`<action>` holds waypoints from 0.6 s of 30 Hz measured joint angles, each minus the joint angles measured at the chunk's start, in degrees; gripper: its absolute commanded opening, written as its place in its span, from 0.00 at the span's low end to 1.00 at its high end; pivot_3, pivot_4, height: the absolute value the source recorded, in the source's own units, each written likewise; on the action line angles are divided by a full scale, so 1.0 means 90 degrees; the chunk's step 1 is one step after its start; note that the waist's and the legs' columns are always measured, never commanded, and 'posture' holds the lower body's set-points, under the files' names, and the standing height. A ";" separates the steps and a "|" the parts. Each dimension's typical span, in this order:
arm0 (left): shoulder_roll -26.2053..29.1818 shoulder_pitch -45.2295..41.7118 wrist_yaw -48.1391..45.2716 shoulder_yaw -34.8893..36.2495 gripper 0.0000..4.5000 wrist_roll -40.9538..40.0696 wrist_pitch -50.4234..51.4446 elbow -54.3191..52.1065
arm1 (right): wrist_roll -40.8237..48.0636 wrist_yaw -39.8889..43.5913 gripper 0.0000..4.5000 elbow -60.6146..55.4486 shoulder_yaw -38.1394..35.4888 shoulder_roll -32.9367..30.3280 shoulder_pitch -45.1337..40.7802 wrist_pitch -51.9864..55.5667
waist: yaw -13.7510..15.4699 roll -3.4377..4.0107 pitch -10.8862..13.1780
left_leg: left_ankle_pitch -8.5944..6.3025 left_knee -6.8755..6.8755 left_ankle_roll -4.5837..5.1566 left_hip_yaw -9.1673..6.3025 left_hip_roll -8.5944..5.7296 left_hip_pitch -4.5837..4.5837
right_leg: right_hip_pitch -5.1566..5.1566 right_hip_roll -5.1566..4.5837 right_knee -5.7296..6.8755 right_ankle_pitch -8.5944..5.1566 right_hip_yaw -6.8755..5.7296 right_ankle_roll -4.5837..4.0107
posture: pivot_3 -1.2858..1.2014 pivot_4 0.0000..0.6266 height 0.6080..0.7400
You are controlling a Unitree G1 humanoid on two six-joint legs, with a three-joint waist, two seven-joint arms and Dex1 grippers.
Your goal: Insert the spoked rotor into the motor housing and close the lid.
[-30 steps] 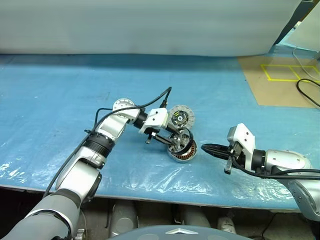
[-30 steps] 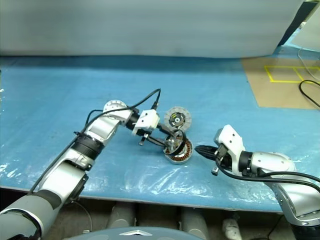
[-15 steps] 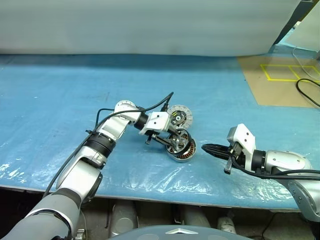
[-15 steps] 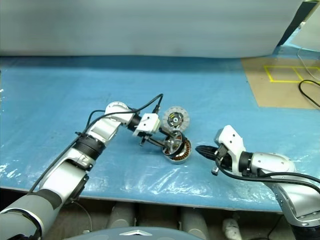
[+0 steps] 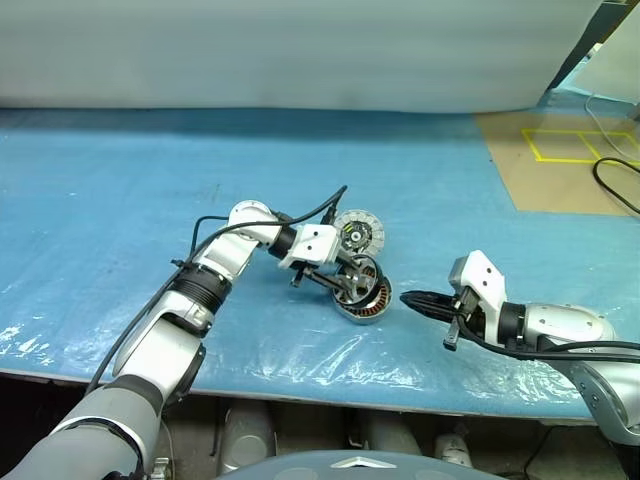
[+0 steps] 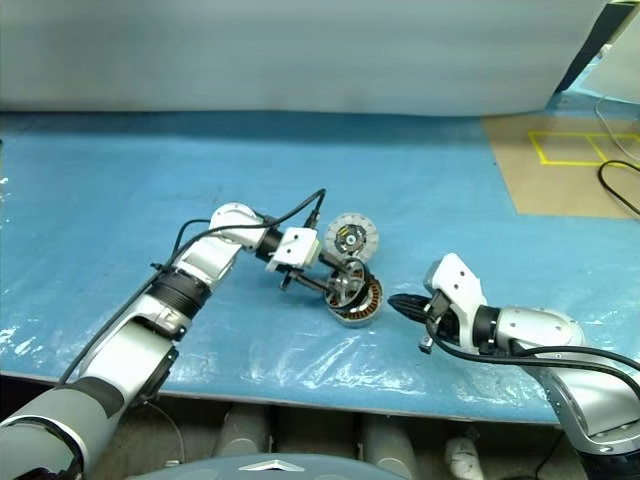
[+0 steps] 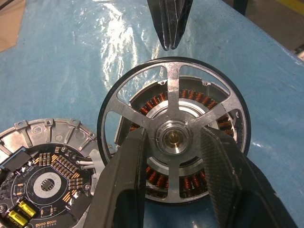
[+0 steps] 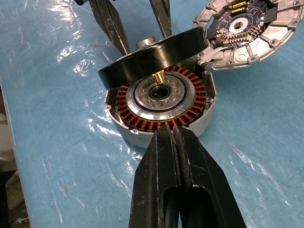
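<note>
Blue plastic-covered table [image 5: 120, 200], grey backdrop [image 5: 300, 50], brown floor [image 5: 545, 165], yellow tape [image 5: 575, 145]

Round silver-grey motor housing [image 8: 159, 102]: ring of copper-red coil windings around a pale steel centre. Flat spoked rotor [image 7: 173, 130]: black rim, silver spokes, brass-toned hub. Round silver lid [image 7: 45, 183]: pale segmented rim, dark centre with yellow marks; table covering [image 5: 120, 190]: glossy blue sheet.

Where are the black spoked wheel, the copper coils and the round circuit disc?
spoked rotor [image 7: 172, 85], left wrist view, on its upper spoke.
motor housing [image 8: 187, 114], right wrist view, on its copper coil ring.
lid [image 7: 45, 183], left wrist view, on its dark centre.
</note>
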 measured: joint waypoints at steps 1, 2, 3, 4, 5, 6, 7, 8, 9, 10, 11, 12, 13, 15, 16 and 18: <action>0.0000 -0.0002 -0.0006 0.0000 0.30 0.0000 -0.0035 0.0011 | -0.0001 -0.0001 0.00 0.0001 0.0006 0.0000 -0.0010 -0.0003 | 0.0001 0.0000 0.0000 | 0.0000 0.0000 0.0000 0.0000 0.0000 0.0000 | 0.0000 0.0000 0.0000 0.0000 0.0000 0.0000 | 0.52 0.24 1.00; 0.0000 -0.0002 -0.0011 0.0000 0.38 0.0000 -0.0107 0.0025 | -0.0001 -0.0001 0.00 0.0004 0.0014 0.0000 -0.0018 -0.0007 | 0.0001 0.0000 0.0000 | 0.0000 0.0000 0.0000 0.0000 0.0000 0.0000 | 0.0000 0.0000 0.0000 0.0000 0.0000 0.0000 | 0.52 0.24 1.00; -0.0002 -0.0002 -0.0010 0.0000 0.46 -0.0001 -0.0152 0.0039 | -0.0002 -0.0002 0.00 0.0009 0.0027 0.0000 -0.0023 -0.0009 | 0.0001 0.0000 0.0000 | 0.0000 0.0000 0.0000 0.0000 0.0000 0.0000 | 0.0000 0.0000 0.0000 0.0000 0.0000 0.0000 | 0.52 0.24 1.00; -0.0006 -0.0001 -0.0005 -0.0001 0.51 0.0004 -0.0203 0.0069 | -0.0005 -0.0003 0.00 0.0023 0.0044 0.0001 -0.0029 -0.0014 | 0.0001 0.0000 0.0000 | 0.0000 0.0000 0.0000 0.0000 0.0000 0.0000 | 0.0000 0.0000 0.0000 0.0000 0.0000 0.0000 | 0.52 0.24 1.00; -0.0005 -0.0001 0.0002 -0.0001 0.60 0.0018 -0.0253 0.0113 | -0.0015 -0.0008 0.00 0.0048 0.0050 0.0001 -0.0031 -0.0018 | 0.0000 0.0000 0.0000 | 0.0000 0.0000 0.0000 0.0000 0.0000 0.0000 | 0.0000 0.0000 0.0000 0.0000 0.0000 0.0000 | 0.52 0.24 1.00; -0.0004 -0.0001 0.0010 -0.0001 0.65 0.0026 -0.0279 0.0134 | -0.0017 -0.0012 0.00 0.0061 0.0050 0.0001 -0.0031 -0.0019 | 0.0000 0.0000 0.0000 | 0.0000 0.0000 0.0000 0.0000 0.0000 0.0000 | 0.0000 0.0000 0.0000 0.0000 0.0000 0.0000 | 0.52 0.24 1.00; -0.0003 -0.0001 0.0027 0.0000 0.72 0.0033 -0.0295 0.0147 | -0.0024 -0.0017 0.00 0.0071 0.0052 0.0001 -0.0031 -0.0024 | 0.0000 0.0000 0.0000 | 0.0000 0.0000 0.0000 -0.0001 0.0000 0.0000 | 0.0000 0.0000 0.0000 0.0000 0.0000 0.0000 | 0.52 0.24 1.00; -0.0003 -0.0001 0.0037 0.0000 0.79 0.0038 -0.0291 0.0151 | -0.0030 -0.0020 0.00 0.0074 0.0053 0.0001 -0.0031 -0.0033 | 0.0000 0.0000 0.0000 | 0.0000 -0.0001 0.0000 -0.0001 0.0000 0.0000 | -0.0001 0.0000 0.0000 0.0000 0.0000 0.0001 | 0.52 0.24 1.00; 0.0003 -0.0001 0.0021 -0.0001 0.79 0.0037 -0.0263 0.0148 | -0.0031 -0.0021 0.00 0.0074 0.0054 0.0001 -0.0032 -0.0038 | 0.0000 0.0000 0.0000 | 0.0000 -0.0001 0.0000 -0.0001 0.0000 0.0000 | 0.0000 0.0000 -0.0001 0.0000 -0.0001 0.0001 | 0.52 0.24 1.00; 0.0013 0.0000 -0.0010 -0.0001 0.79 0.0031 -0.0229 0.0145 | -0.0031 -0.0022 0.00 0.0075 0.0054 0.0001 -0.0032 -0.0041 | -0.0001 0.0000 0.0000 | 0.0000 -0.0001 0.0000 -0.0001 0.0000 0.0001 | 0.0000 0.0001 0.0000 0.0000 0.0000 0.0001 | 0.52 0.24 1.00; 0.0024 0.0000 -0.0022 0.0000 0.79 0.0025 -0.0187 0.0144 | -0.0031 -0.0023 0.00 0.0079 0.0059 0.0001 -0.0032 -0.0043 | -0.0002 0.0000 0.0000 | 0.0000 -0.0001 0.0000 -0.0001 0.0000 0.0001 | 0.0000 0.0001 0.0000 0.0000 0.0000 0.0001 | 0.52 0.24 1.00; 0.0027 0.0000 -0.0017 0.0002 0.79 0.0020 -0.0153 0.0143 | -0.0033 -0.0023 0.00 0.0085 0.0065 0.0001 -0.0032 -0.0046 | -0.0002 0.0000 0.0000 | 0.0000 -0.0001 0.0000 -0.0001 0.0000 0.0001 | 0.0000 0.0001 0.0000 0.0000 -0.0001 0.0001 | 0.52 0.24 1.00; 0.0026 0.0000 -0.0004 0.0002 0.79 0.0017 -0.0140 0.0143 | -0.0042 -0.0023 0.00 0.0088 0.0077 0.0001 -0.0032 -0.0053 | -0.0001 0.0000 0.0000 | 0.0000 -0.0001 0.0000 -0.0001 0.0000 0.0001 | 0.0000 0.0000 -0.0001 0.0000 0.0000 0.0000 | 0.52 0.24 1.00; 0.0025 0.0000 0.0024 0.0005 0.79 0.0017 -0.0149 0.0142 | -0.0046 -0.0021 0.00 0.0088 0.0096 0.0001 -0.0032 -0.0070 | 0.0000 0.0000 0.0000 | 0.0000 -0.0001 0.0000 -0.0001 0.0000 0.0000 | 0.0000 0.0000 0.0000 0.0000 0.0000 0.0000 | 0.52 0.24 1.00; 0.0027 0.0001 0.0035 0.0008 0.79 0.0015 -0.0151 0.0136 | -0.0054 -0.0021 0.00 0.0088 0.0105 0.0002 -0.0032 -0.0077 | -0.0001 0.0000 0.0000 | 0.0000 -0.0001 0.0000 -0.0001 0.0000 0.0000 | 0.0000 0.0000 0.0000 0.0000 0.0000 0.0000 | 0.52 0.24 1.00; 0.0038 0.0025 0.0067 0.0032 0.79 -0.0024 -0.0148 0.0066 | -0.0066 -0.0018 0.00 0.0093 0.0133 0.0002 -0.0033 -0.0093 | -0.0002 0.0000 0.0000 | 0.0000 -0.0001 0.0000 -0.0002 0.0001 0.0000 | 0.0000 0.0001 0.0000 0.0000 -0.0001 0.0000 | 0.52 0.24 1.00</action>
